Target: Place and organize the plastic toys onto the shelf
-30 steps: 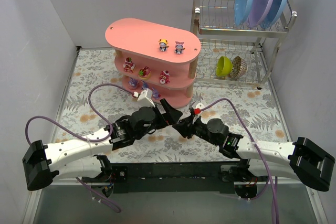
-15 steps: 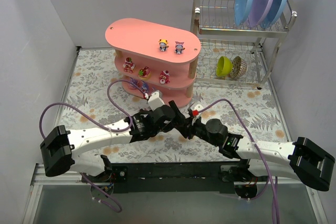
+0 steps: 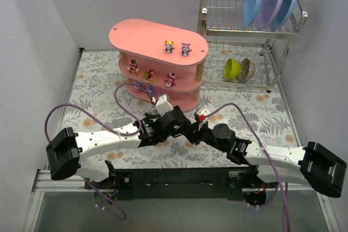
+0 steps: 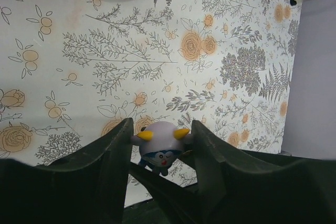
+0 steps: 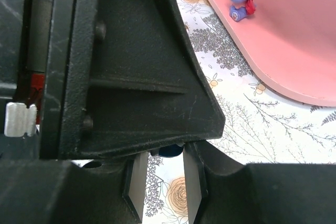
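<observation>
My two grippers meet over the floral mat just in front of the pink shelf (image 3: 157, 33). A small white toy (image 4: 160, 142) with yellow horns and a blue face sits between the fingers of my left gripper (image 4: 161, 124), which touch it on both sides. My right gripper (image 5: 165, 156) is shut on the toy's blue lower end (image 5: 169, 151), with the left gripper's black body right above it. From above, the left gripper (image 3: 186, 124) and the right gripper (image 3: 192, 130) overlap and hide the toy. Other toys stand on the shelf's top (image 3: 169, 46) and middle tier (image 3: 149, 74).
A metal dish rack (image 3: 215, 31) stands at the back right with three plates on top and a green bowl (image 3: 232, 69) and a patterned bowl (image 3: 247, 69) below. Purple cables loop over the mat. Grey walls close in on the left and right.
My left arm has lowered its gripper a little, close by the right gripper. Its jaws have narrowed from wide open onto the toy. The right arm has stayed where it was.
</observation>
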### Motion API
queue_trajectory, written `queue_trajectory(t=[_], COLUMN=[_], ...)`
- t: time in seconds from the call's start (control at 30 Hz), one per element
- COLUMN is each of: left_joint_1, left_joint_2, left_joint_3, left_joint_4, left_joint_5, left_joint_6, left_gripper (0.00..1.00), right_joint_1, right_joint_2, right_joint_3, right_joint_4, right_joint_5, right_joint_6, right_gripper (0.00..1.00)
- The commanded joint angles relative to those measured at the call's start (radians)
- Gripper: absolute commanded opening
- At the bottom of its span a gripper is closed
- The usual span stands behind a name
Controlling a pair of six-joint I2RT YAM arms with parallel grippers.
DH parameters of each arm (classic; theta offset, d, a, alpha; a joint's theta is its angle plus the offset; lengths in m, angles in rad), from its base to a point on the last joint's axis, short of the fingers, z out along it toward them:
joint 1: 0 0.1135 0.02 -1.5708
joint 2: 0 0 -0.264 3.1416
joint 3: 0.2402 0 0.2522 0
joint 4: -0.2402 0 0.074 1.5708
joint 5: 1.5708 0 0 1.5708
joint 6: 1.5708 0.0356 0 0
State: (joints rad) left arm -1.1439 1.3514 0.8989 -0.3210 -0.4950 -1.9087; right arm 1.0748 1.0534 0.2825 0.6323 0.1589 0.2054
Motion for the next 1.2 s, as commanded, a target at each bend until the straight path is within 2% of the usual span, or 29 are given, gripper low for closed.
queue_trajectory(t=[0.0, 0.03, 0.07, 0.13, 0.17, 0.27, 0.37, 0.53, 0.67, 0.9, 1.0, 1.17], left_joint_1=[-0.010, -0.010, -0.011, -0.010, -0.010, -0.008, -0.001, 0.045, 0.130, 0.282, 0.320, 0.389], left_joint_2=[-0.049, -0.055, -0.075, -0.098, -0.124, -0.159, -0.205, -0.268, -0.265, -0.153, -0.100, -0.035], left_joint_3=[0.020, 0.017, 0.015, 0.012, 0.012, 0.037, 0.098, 0.241, 0.421, 0.703, 0.803, 0.868], left_joint_4=[-0.010, -0.015, -0.018, -0.027, -0.026, -0.061, -0.136, -0.200, -0.230, -0.289, -0.282, -0.239], left_joint_5=[-0.059, -0.066, -0.074, -0.106, -0.119, -0.169, -0.229, -0.246, -0.140, -0.033, -0.031, 0.019], left_joint_6=[0.034, 0.054, 0.063, 0.109, 0.131, 0.210, 0.291, 0.485, 0.646, 0.864, 0.957, 1.037], left_gripper=[0.00, 0.00, 0.00, 0.00, 0.00, 0.00, 0.00, 0.00, 0.00, 0.02, 0.03, 0.03], right_joint_1=[0.005, 0.005, 0.005, 0.005, 0.005, 0.005, 0.005, 0.005, 0.005, 0.005, 0.005, 0.005], right_joint_2=[-0.007, -0.009, -0.010, -0.015, -0.021, -0.038, -0.053, -0.066, -0.064, -0.055, -0.058, -0.058], right_joint_3=[-0.015, -0.019, -0.022, -0.026, -0.029, -0.042, -0.055, -0.074, -0.080, -0.078, -0.080, -0.088], right_joint_4=[0.082, 0.087, 0.090, 0.093, 0.092, 0.089, 0.083, 0.064, 0.060, 0.061, 0.056, 0.055], right_joint_5=[0.024, 0.024, 0.025, 0.028, 0.031, 0.048, 0.053, 0.074, 0.077, 0.054, 0.051, 0.042], right_joint_6=[-0.006, -0.001, 0.000, 0.014, 0.020, 0.034, 0.045, 0.046, 0.046, 0.055, 0.058, 0.065], right_gripper=[0.15, 0.23, 0.40, 0.55, 0.67, 0.87, 0.95, 0.98, 0.98, 0.98, 0.98, 0.98])
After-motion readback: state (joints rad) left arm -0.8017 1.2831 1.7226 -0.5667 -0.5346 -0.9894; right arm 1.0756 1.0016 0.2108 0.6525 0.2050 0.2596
